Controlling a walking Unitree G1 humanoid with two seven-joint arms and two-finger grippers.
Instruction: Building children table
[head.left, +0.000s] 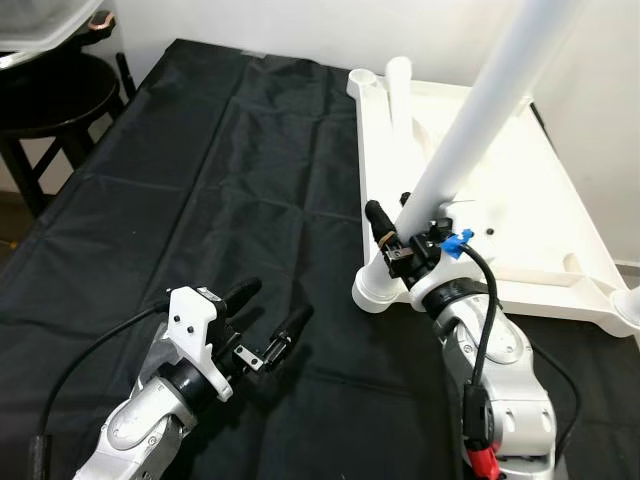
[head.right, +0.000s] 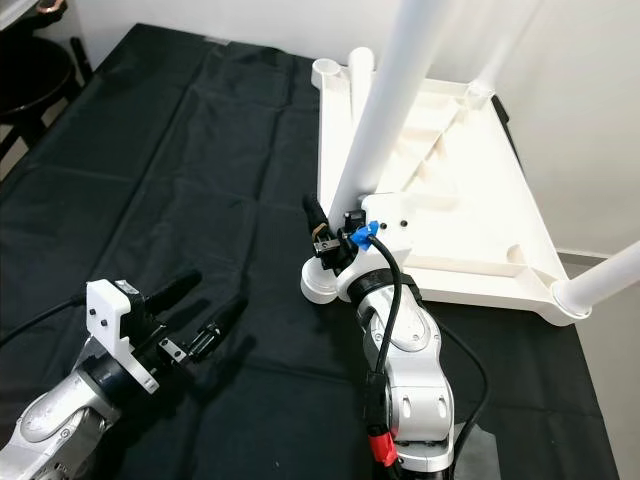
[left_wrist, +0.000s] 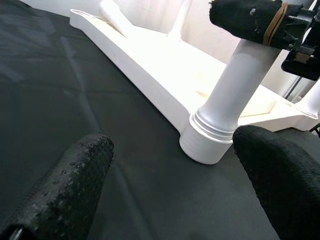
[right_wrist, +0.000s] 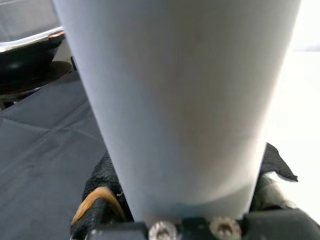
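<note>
Upside-down white kids' tabletop (head.left: 520, 200) lying on black cloth (head.left: 230, 200). Right pincer (head.left: 397, 232) clamped round the white leg (head.left: 480, 120) just above its corner socket (head.left: 375, 290), leg tilted up and away. Left pincer (head.left: 270, 320) hovering low over the cloth beside that corner, fingers spread wide, holding nothing.

White plastic tabletop (head.left: 520, 190) lying upside down on the black-draped worktop (head.left: 230, 200), ribbed underside facing up. Long white leg (head.left: 470, 130) standing in the near corner socket (head.left: 378, 290), tilting slightly, threaded collar sitting at the socket's rim. A second leg (head.left: 399, 90) lying loose on the tabletop by the far left corner. Another leg (head.right: 605, 280) angling out from the near right corner.
</note>
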